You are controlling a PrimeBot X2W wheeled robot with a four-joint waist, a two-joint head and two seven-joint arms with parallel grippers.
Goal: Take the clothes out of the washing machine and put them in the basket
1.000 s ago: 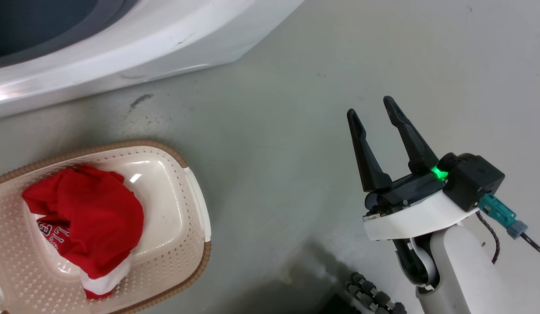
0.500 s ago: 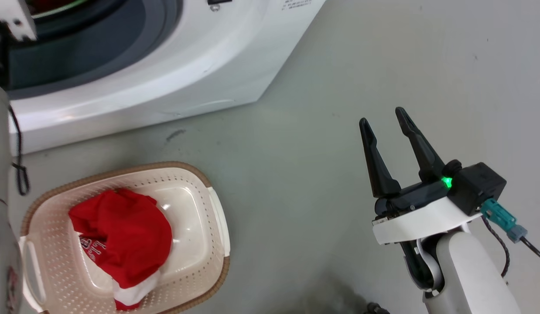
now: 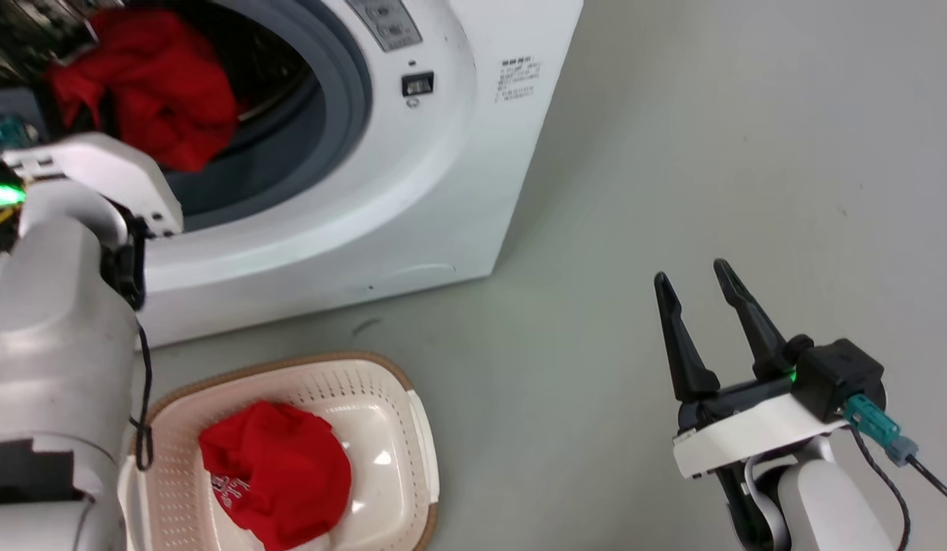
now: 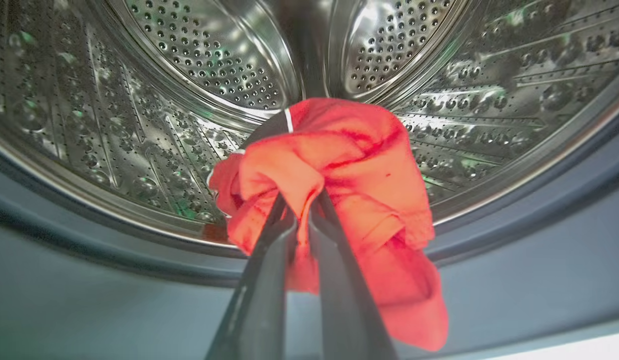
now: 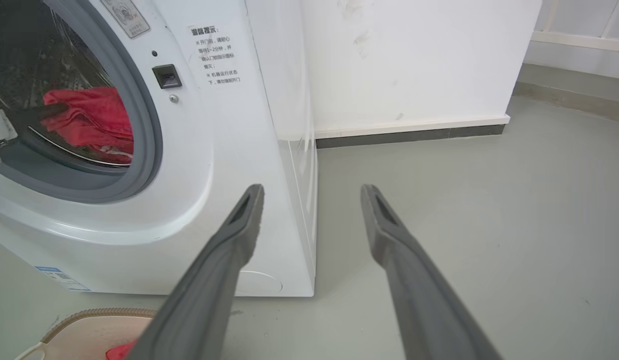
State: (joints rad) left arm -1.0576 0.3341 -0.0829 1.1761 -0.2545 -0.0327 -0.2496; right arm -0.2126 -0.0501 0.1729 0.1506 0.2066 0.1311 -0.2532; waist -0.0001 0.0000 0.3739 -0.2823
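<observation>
1. Grey-green floor (image 3: 596,191) spreads across the head view, and a white wall (image 5: 414,60) with a dark skirting strip stands behind it in the right wrist view.
2. The white washing machine (image 3: 443,153) sits at 11 o'clock in the head view, its porthole open and edged by a grey rubber ring (image 3: 355,92).
3. The left pincer (image 4: 300,200) is at the porthole. Its two fingers are clamped together on a fold of a red garment (image 4: 359,190), which hangs bunched from them in front of the perforated steel drum (image 4: 204,60) and drapes towards 5 o'clock in the left wrist view.
4. In the head view that garment shows at 10 o'clock inside the porthole, beyond the pale left forearm (image 3: 53,344).
5. The basket (image 3: 389,428), cream with a brown rim, stands on the floor at 7 o'clock in the head view, near the machine's front but not touching it. A second red garment (image 3: 278,474) lies crumpled inside it, with white lettering at its left edge.
6. The right pincer (image 3: 691,273) sits at 4 o'clock in the head view with its fingers spread apart and pointing to 12 o'clock. There is bare floor between them, and the pincer is well apart from the basket.
</observation>
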